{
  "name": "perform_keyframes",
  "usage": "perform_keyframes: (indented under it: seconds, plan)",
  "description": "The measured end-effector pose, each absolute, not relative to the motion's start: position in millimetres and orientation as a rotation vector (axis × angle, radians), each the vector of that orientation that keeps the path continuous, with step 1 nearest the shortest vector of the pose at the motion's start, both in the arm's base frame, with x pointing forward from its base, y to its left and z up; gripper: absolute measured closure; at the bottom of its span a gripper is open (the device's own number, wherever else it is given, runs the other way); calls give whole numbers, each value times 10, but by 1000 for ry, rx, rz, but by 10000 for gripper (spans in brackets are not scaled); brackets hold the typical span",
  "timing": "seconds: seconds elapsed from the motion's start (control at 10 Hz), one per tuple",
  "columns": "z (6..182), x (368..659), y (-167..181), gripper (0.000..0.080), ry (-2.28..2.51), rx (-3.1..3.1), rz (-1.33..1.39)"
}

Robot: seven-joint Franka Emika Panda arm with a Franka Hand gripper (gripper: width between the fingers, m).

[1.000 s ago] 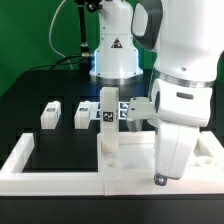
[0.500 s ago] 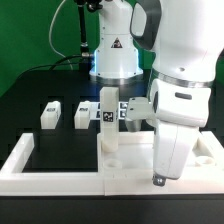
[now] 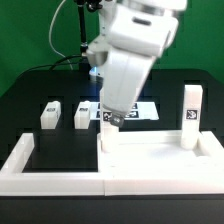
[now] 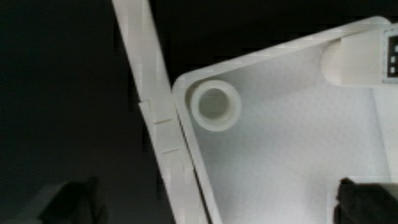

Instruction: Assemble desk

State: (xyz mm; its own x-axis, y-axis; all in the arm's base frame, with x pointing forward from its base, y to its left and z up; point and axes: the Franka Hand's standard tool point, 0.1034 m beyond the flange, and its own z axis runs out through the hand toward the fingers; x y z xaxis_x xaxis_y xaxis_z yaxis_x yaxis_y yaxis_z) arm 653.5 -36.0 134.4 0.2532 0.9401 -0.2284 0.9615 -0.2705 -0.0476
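While the exterior view shows two loose legs [image 3: 50,116], wrist view: round socket [image 4: 215,104], fingers [image 4: 71,202] apart

Exterior view faces the arm [image 3: 135,45] frontally; wrist view looks closely down onto the shared panel [image 4: 285,150].

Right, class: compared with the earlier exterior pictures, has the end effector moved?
Yes. The end effector has swung to the exterior view's left and upward, away from the front right corner, and is now closer to the loose leg.
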Motion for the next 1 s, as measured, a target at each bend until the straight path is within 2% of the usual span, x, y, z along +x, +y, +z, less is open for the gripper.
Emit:
perform_keyframes:
  seconds: [0.2,0.5,0.7,1.0]
  plan:
    - [1269,6508,-323,150,1601,2550,-320]
    - [1269,6496,-348,150,1329,2684,-306]
    - [1412,6403,-714,150,1180,2744,-308]
    - [1612,6124,-1483,150,809,2869,-340]
